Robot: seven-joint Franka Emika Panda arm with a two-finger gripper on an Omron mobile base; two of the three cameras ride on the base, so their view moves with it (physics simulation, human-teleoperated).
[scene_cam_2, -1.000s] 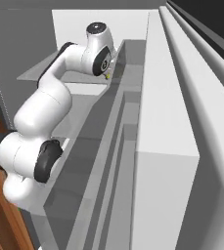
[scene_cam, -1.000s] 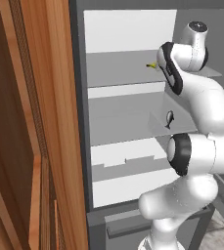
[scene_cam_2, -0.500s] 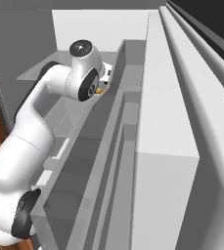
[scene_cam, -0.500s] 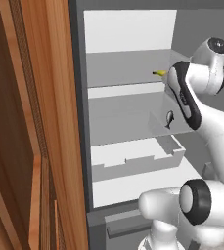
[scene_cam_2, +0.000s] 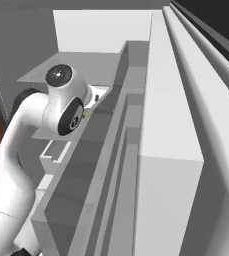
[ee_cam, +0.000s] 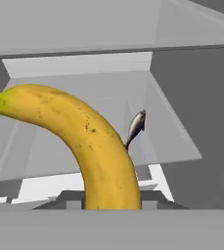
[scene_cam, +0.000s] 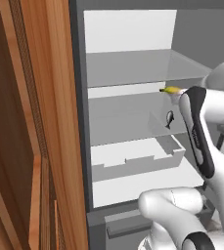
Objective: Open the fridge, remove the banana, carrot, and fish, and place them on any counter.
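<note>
Filling the near field of the hand view, one banana [ee_cam: 96,146] is clamped in the closed jaws; its long axis curves from the jaws up and away to a greenish tip at the left edge. In the left base view the banana [scene_cam: 171,90] points left, at the front edge of a grey shelf [scene_cam: 128,68] of the open fridge [scene_cam: 133,146]. One fish [scene_cam: 169,118] lies on the shelf below. One white drawer [scene_cam: 138,158] sits lower.
</note>
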